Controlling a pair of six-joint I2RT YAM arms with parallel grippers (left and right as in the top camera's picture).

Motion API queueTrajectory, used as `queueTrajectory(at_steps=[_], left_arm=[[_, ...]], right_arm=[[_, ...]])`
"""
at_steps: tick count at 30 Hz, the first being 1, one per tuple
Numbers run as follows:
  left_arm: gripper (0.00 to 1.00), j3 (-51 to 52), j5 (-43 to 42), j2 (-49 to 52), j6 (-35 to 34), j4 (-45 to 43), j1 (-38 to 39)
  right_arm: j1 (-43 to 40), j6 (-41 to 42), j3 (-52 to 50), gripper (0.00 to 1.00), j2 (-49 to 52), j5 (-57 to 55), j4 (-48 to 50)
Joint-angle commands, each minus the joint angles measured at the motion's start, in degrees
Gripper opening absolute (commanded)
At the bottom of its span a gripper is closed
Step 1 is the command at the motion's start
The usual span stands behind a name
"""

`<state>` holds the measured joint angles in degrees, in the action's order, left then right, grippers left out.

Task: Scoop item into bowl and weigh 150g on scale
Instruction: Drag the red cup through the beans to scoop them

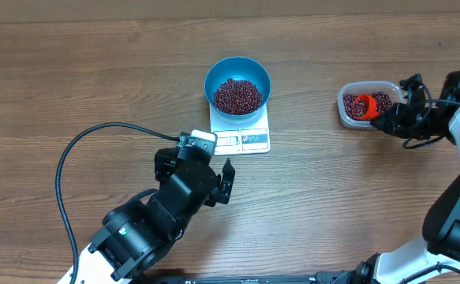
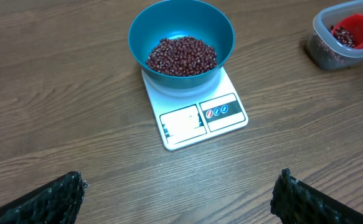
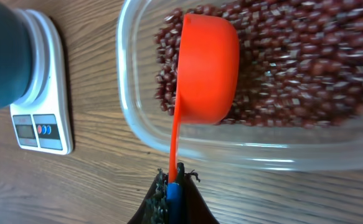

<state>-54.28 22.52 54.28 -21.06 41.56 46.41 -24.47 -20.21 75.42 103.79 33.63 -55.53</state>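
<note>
Wood-grain worktop (image 1: 72,79) carries a deep, round blue bowl (image 2: 181,25) atop a flat white rectangular scale (image 2: 193,118), with the left gripper (image 2: 178,193) spread wide and empty nearby. Well to the right, a clear plastic tub (image 3: 131,124) holds the orange scoop (image 3: 209,68), its thin handle pinched by the right gripper (image 3: 174,175). Small oval maroon beans (image 1: 237,95) lie heaped in both.

the bowl (image 2: 169,25) is bright blue, and the beans (image 2: 182,55) in it are dark maroon. the scale (image 2: 193,118) is white, with small red and blue marks on its front. the scoop (image 3: 209,68) is orange-red, the tub (image 1: 342,106) clear, and the table (image 1: 95,63) brown with streaky wood grain.
</note>
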Motion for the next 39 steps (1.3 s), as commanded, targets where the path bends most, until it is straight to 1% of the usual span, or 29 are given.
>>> queueTrajectory(at_steps=[1, 7, 12, 17, 23, 27, 39], left_arm=[[1.0, 0.46, -0.13, 0.09, -0.83, -0.24, -0.31], [1.0, 0.46, -0.11, 0.09, -0.83, -0.22, -0.31], [1.0, 0.46, -0.09, 0.09, -0.81, -0.24, -0.31], [1.0, 0.46, -0.11, 0.09, -0.83, -0.24, -0.31], [1.0, 0.46, -0.11, 0.09, -0.83, -0.24, -0.31], [1.0, 0.46, -0.11, 0.09, -0.83, -0.24, -0.31], [1.0, 0.46, -0.13, 0.09, -0.83, -0.24, -0.31]], right_arm=[[-0.96, -0.92, 1.99, 0.04, 0.33, -0.11, 0.13], [0.28, -0.87, 2.23, 0.04, 0.33, -9.97, 2.34], [2.78, -0.9, 2.16, 0.04, 0.33, -14.12, 2.75], [5.88, -1.11, 1.68, 0.04, 0.57, -16.0, 2.12], [7.39, -1.05, 1.68, 0.04, 0.61, -15.85, 0.96], [7.06, -1.07, 1.68, 0.04, 0.72, -10.51, 0.57], [7.26, -1.11, 1.73, 0.04, 3.69, -5.16, -0.31]])
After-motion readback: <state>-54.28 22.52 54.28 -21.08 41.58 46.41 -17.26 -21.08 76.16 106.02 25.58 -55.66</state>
